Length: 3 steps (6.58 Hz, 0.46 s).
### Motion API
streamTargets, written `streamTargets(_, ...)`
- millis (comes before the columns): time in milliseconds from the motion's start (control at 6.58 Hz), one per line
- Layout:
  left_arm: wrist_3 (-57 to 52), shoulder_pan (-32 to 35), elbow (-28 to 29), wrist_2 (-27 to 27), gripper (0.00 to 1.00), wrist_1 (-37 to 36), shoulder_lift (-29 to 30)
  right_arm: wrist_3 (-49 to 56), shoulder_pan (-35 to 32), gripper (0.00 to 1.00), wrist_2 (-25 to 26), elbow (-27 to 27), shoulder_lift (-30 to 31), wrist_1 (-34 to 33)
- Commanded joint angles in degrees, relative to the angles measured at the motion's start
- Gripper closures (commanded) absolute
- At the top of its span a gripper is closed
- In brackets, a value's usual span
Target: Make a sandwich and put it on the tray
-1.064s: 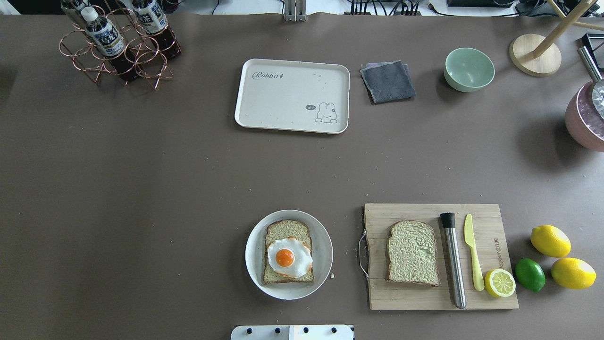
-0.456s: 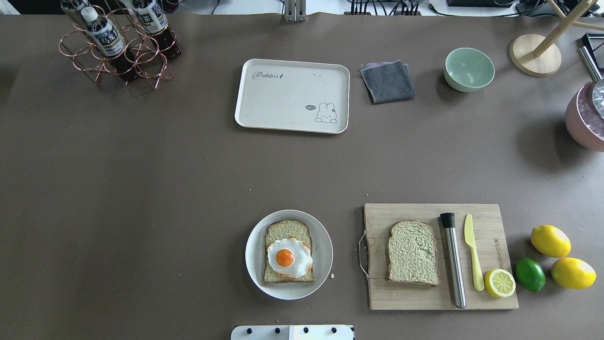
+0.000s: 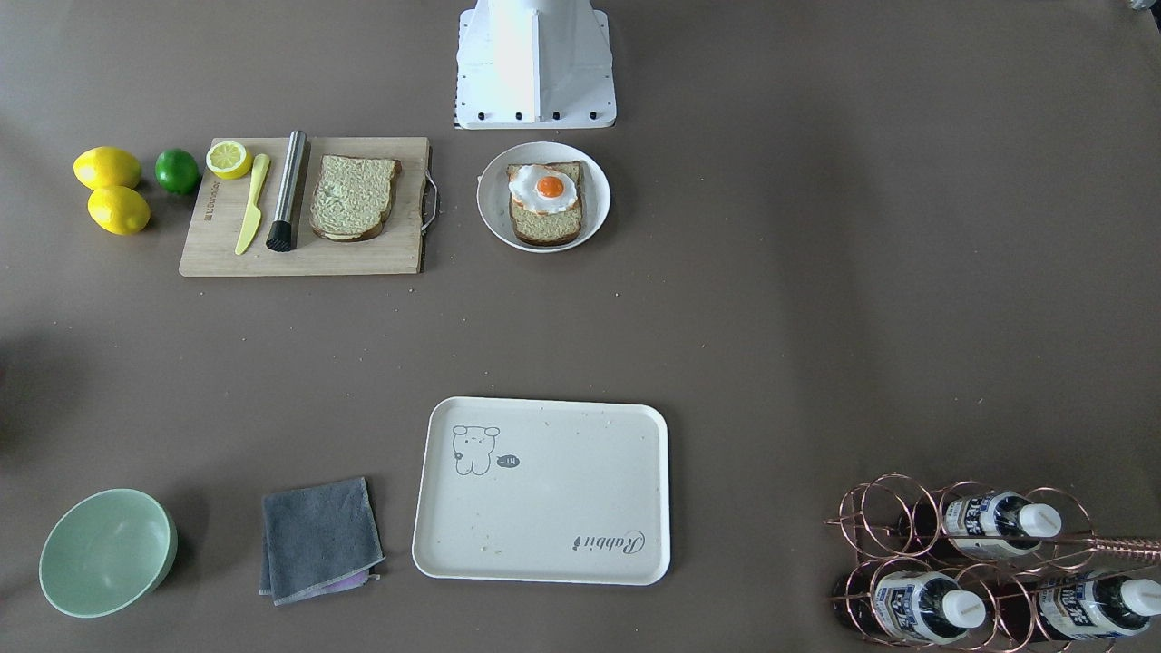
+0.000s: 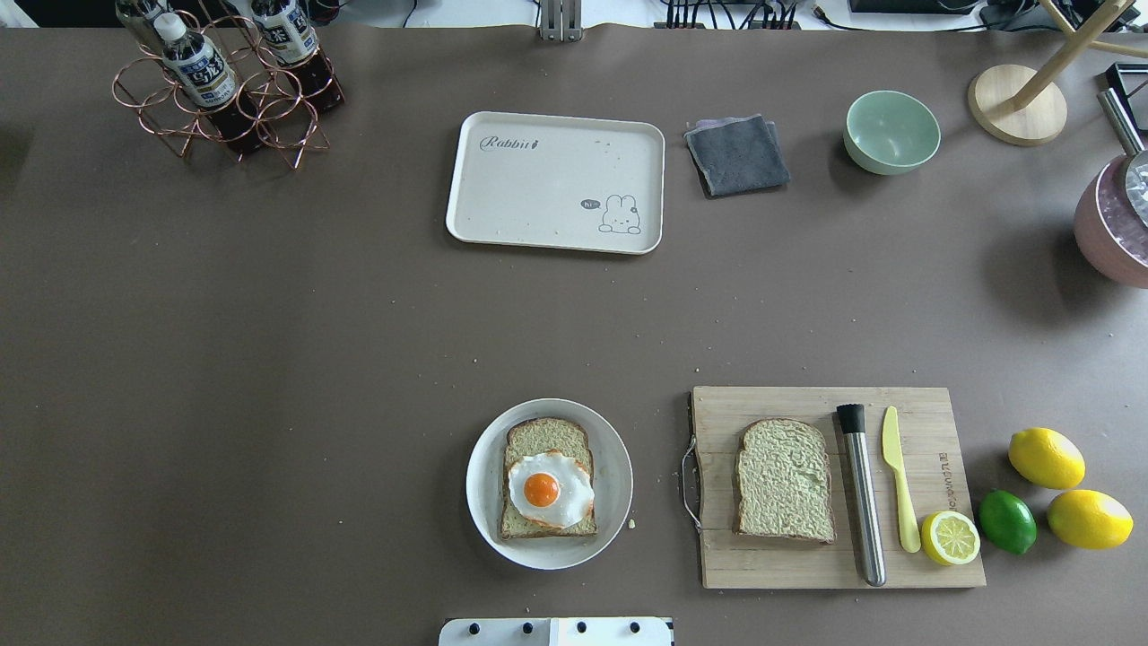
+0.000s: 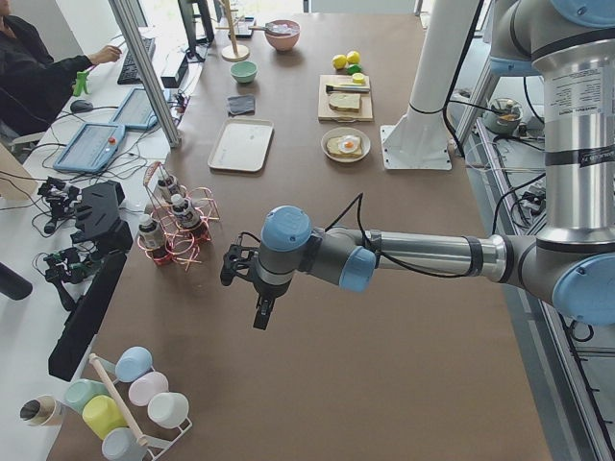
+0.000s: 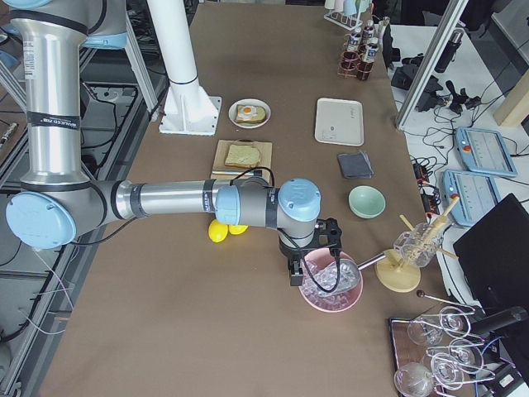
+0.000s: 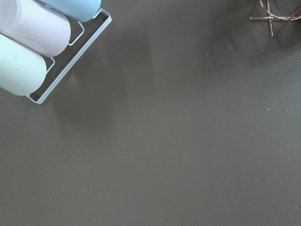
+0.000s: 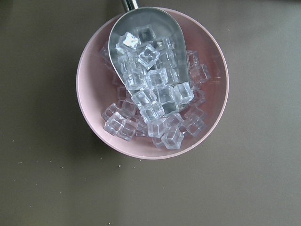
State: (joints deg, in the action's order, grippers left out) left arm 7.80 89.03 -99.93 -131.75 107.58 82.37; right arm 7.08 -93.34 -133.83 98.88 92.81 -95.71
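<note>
Both hands are fully open: the left hand (image 5: 261,313) hangs near the bottle rack (image 5: 178,226), the right hand (image 6: 296,273) above the ice bowl (image 6: 331,285). Grip the bare slice (image 4: 784,480) on the cutting board (image 4: 789,567) by its crust. I'd lay it squarely over the egg slice (image 4: 547,437) on the plate (image 4: 615,484), left of the board; the tray (image 4: 538,193) lies at the far side.

Matt plastic tray (image 4: 556,182), wooden board (image 4: 834,487)

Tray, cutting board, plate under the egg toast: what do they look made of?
Tray: likely matte cream plastic; moulded rounded rim, printed drawing.
Cutting board: bamboo or wood; tan, visible grain.
Plate: smooth white, ceramic or melamine; cannot tell which.
</note>
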Motion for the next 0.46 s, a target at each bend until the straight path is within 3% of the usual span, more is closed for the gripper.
streamTargets(0, -0.1, 0.0, 0.0, 0.0, 0.03, 0.0, -0.2, 0.0, 0.0, 0.0, 0.0, 0.3, 0.0, 0.0)
streamTargets(304, -0.2, 0.0, -0.1, 0.0, 0.03, 0.0, 0.2, 0.2, 0.0, 0.0, 0.0, -0.2, 0.1, 0.0)
